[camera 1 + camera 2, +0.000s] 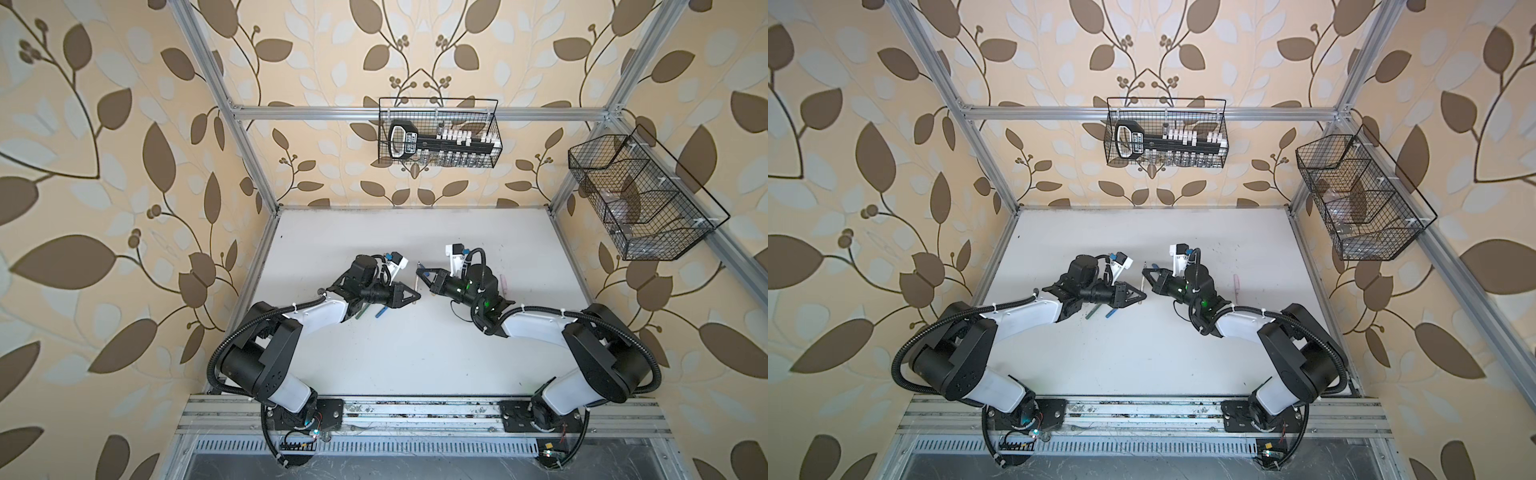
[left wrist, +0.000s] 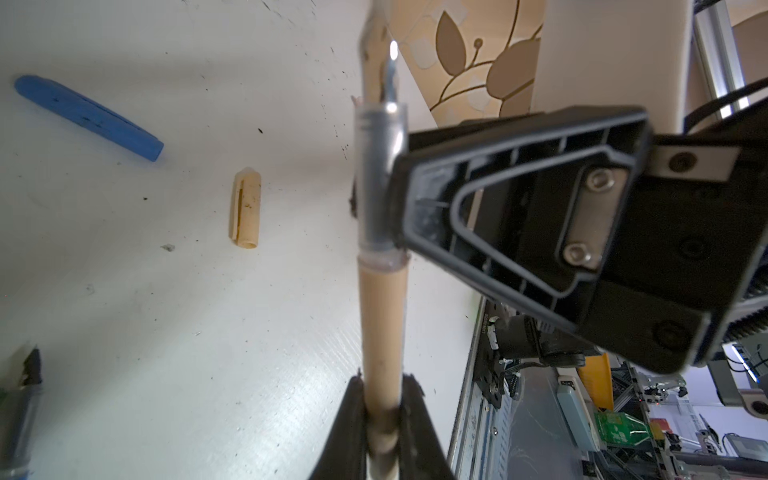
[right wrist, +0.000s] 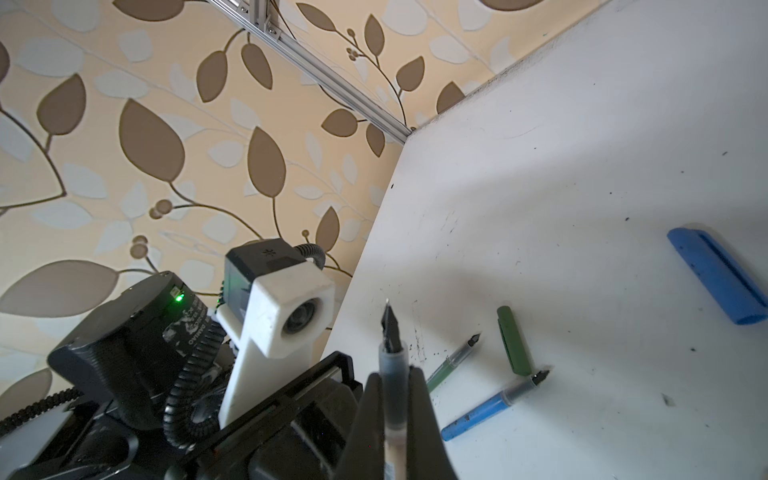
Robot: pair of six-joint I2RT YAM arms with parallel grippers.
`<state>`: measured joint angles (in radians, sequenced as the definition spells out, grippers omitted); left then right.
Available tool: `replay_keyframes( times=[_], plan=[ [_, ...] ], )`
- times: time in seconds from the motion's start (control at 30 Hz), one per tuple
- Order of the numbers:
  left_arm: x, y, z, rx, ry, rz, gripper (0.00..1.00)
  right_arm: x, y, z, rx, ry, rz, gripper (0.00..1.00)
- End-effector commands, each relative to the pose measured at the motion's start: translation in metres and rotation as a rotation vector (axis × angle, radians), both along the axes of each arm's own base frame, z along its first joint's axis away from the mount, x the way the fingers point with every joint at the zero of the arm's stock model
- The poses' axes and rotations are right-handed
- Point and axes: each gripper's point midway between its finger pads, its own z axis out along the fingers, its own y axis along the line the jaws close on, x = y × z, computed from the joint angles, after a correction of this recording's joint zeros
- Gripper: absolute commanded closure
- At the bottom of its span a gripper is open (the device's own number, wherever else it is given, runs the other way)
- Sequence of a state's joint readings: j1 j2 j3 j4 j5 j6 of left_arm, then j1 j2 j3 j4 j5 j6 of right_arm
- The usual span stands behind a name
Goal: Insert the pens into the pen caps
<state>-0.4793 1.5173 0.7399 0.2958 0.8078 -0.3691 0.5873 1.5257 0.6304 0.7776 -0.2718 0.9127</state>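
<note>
- In both top views, I see the left claw (image 1: 417,296) and the right claw (image 1: 419,272) meeting over the bench (image 1: 407,357), with the tan pen (image 1: 1142,286) between them.
- Left wrist: both claws clamp the tan pen. The tan cap (image 2: 245,208) lies on the bench nearby.
- Right wrist: I'd let the right claw go only once the left claw's grip looks firm.

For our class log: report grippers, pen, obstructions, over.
Left gripper shut on tan pen barrel; right gripper shut near its nib. Tan cap loose on table. Right gripper crowds nib end.

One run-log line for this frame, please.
left gripper: shut on tan pen | right gripper: shut on tan pen | pen: uncapped | tan cap: loose on table
</note>
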Motion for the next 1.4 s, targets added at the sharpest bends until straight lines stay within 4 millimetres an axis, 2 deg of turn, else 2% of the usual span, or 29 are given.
replay_keyframes(
  times=[0.0,0.2,0.27,0.4,0.53,0.7,0.8,0.83,0.97,1.07,1.23,1.37],
  plan=[
    [0.003,-0.003,0.025,-0.006,-0.100,-0.019,0.88,-0.009,-0.007,0.005,-0.031,-0.011,-0.012,0.98],
    [0.001,-0.003,0.024,0.002,-0.100,-0.034,0.90,-0.021,-0.016,0.004,-0.077,-0.002,-0.013,0.95],
    [0.001,-0.003,0.024,0.005,-0.103,-0.036,0.90,-0.024,-0.019,0.005,-0.090,-0.004,-0.014,0.88],
    [0.000,-0.005,0.022,0.009,-0.101,-0.046,0.90,-0.029,-0.022,0.006,-0.127,-0.008,-0.010,0.62],
    [0.000,-0.006,0.022,0.013,-0.102,-0.046,0.90,-0.029,-0.027,0.010,-0.148,-0.010,-0.018,0.56],
    [0.003,-0.001,0.020,0.051,-0.124,-0.010,0.88,-0.033,-0.048,0.001,-0.310,0.052,-0.078,0.48],
    [0.001,0.000,0.021,0.058,-0.138,-0.002,0.88,-0.038,-0.041,0.006,-0.338,0.025,-0.028,0.45],
    [0.000,0.002,0.031,0.046,-0.166,0.002,0.87,-0.039,-0.037,0.009,-0.328,0.017,-0.007,0.45],
    [0.000,0.002,0.032,0.047,-0.168,0.007,0.88,-0.042,-0.024,0.027,-0.264,-0.024,0.058,0.44],
    [0.001,0.003,0.034,0.047,-0.174,0.016,0.88,-0.043,-0.022,0.035,-0.247,-0.033,0.064,0.43],
    [0.007,0.013,0.033,0.087,-0.208,0.089,0.88,-0.043,-0.045,0.027,-0.350,0.028,-0.033,0.43],
    [0.015,0.033,0.035,0.147,-0.275,0.205,0.88,-0.046,-0.066,0.018,-0.460,0.067,-0.104,0.43]
  ],
)
